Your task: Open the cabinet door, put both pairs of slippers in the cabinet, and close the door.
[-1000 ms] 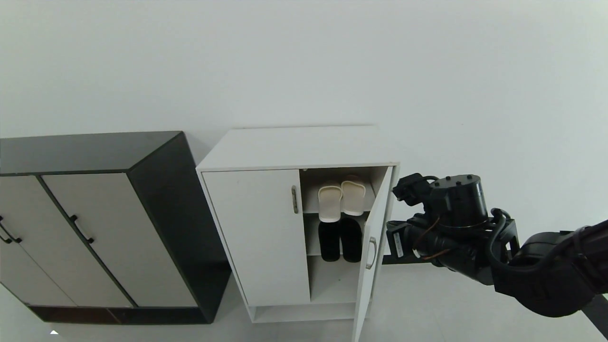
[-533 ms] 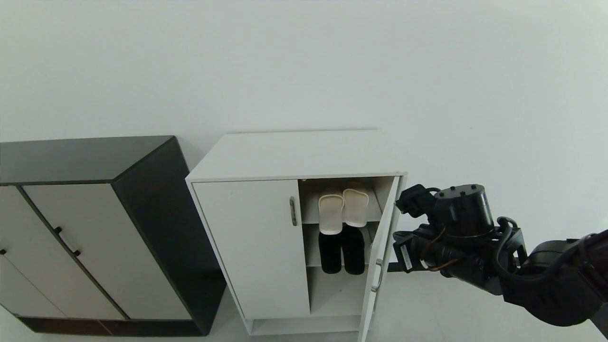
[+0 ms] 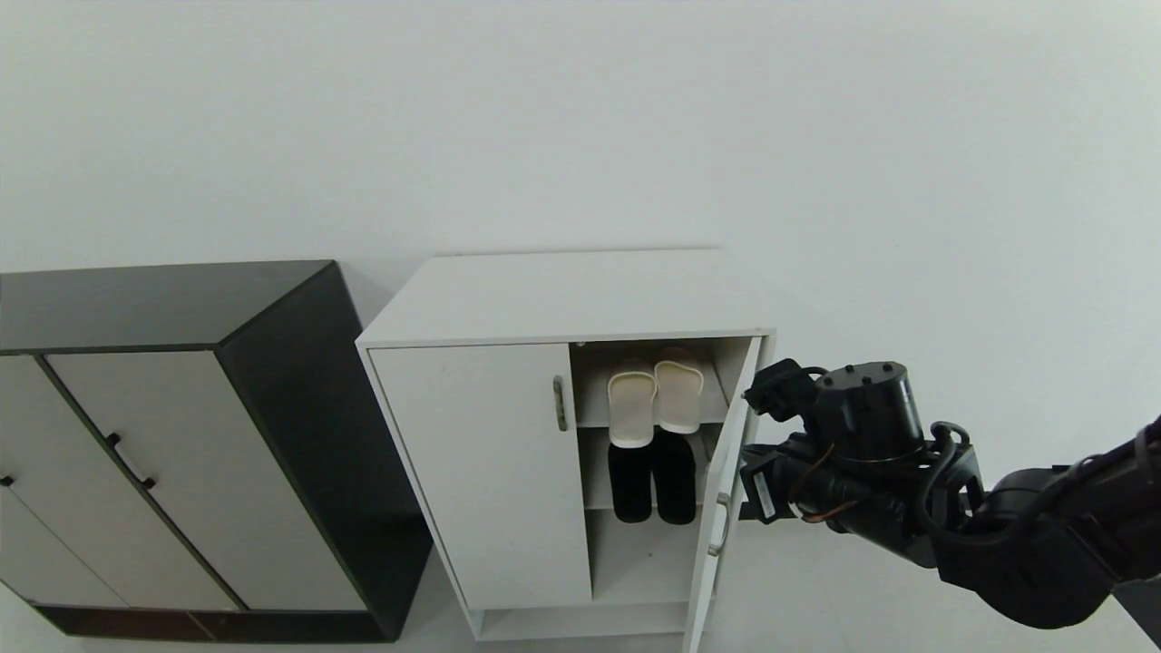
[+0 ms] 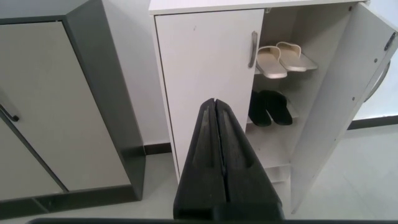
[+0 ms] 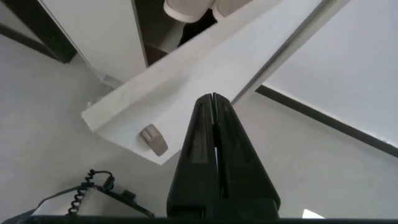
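The white cabinet (image 3: 562, 295) has its right door (image 3: 728, 453) swung open and its left door (image 3: 490, 472) closed. A white pair of slippers (image 3: 653, 390) lies on the upper shelf, with a black pair (image 3: 650, 467) on the shelf below. My right arm's wrist (image 3: 848, 453) hangs just right of the open door, behind its outer face. My right gripper (image 5: 214, 98) is shut, its tip at that door (image 5: 205, 68) above the handle (image 5: 153, 139). My left gripper (image 4: 215, 104) is shut and empty, facing the closed left door (image 4: 205, 68) from a distance.
A dark cabinet (image 3: 181, 435) with pale doors stands against the wall just left of the white one. Bare light floor (image 3: 816, 589) lies right of the open door, with a dark baseboard along the wall. A coiled cable (image 5: 87, 190) lies on the floor.
The head camera has shifted, so the whole picture moved. My right arm has edged a little left, closer to the open door's outer face. The slippers stay put.
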